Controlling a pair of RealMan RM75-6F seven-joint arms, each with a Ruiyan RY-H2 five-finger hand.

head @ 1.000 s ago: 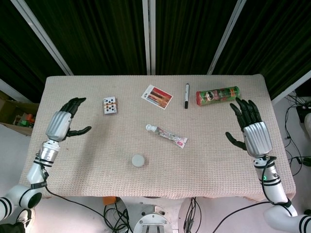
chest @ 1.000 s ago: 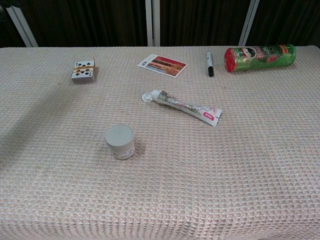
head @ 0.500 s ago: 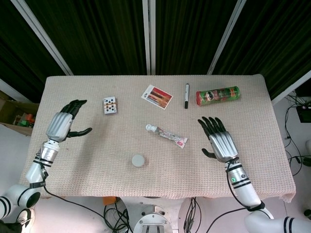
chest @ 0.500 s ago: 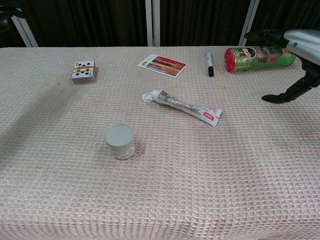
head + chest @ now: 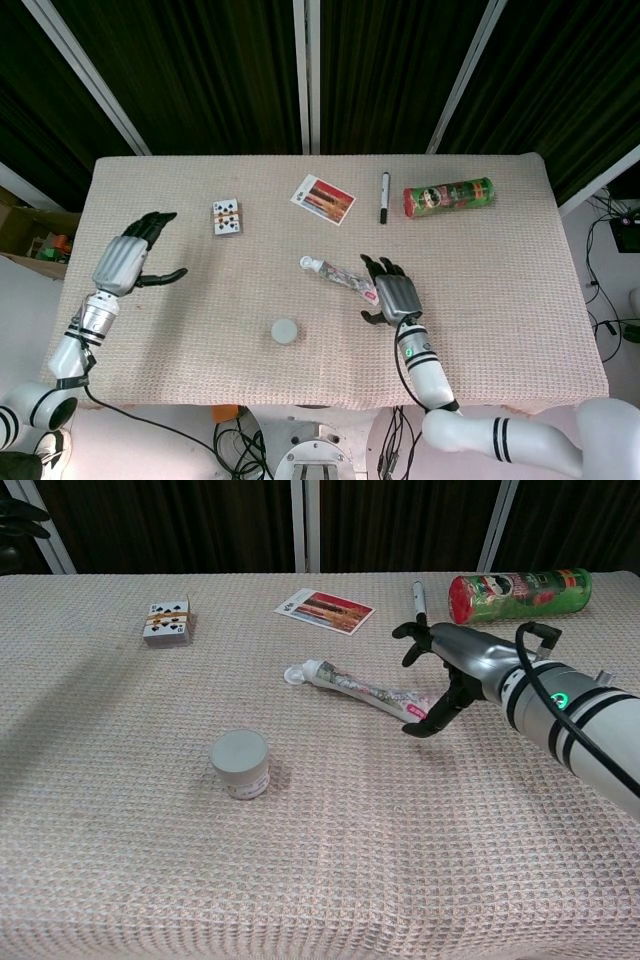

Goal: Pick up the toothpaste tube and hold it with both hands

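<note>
The toothpaste tube [image 5: 335,273] lies flat near the middle of the cloth-covered table, white cap to the left and crimped end to the right. My right hand [image 5: 395,294] hovers over the crimped end with its fingers spread. In the chest view the tube [image 5: 358,688] shows except for part of its crimped end, and the right hand [image 5: 462,660] arches over its right end, thumb tip beside the crimp; I see no grip on it. My left hand [image 5: 131,261] stays far to the left with fingers apart, holding nothing. Only its dark fingertips [image 5: 18,516] show in the chest view's top left corner.
A small white jar [image 5: 285,331] stands in front of the tube's cap. Along the back lie a banded deck of cards [image 5: 226,218], a postcard [image 5: 323,199], a black marker [image 5: 384,196] and a green chips can [image 5: 447,196] on its side.
My right hand has swept leftward from the table's right side to the tube's crimped end. The left hand has barely shifted. The tube has not moved.
</note>
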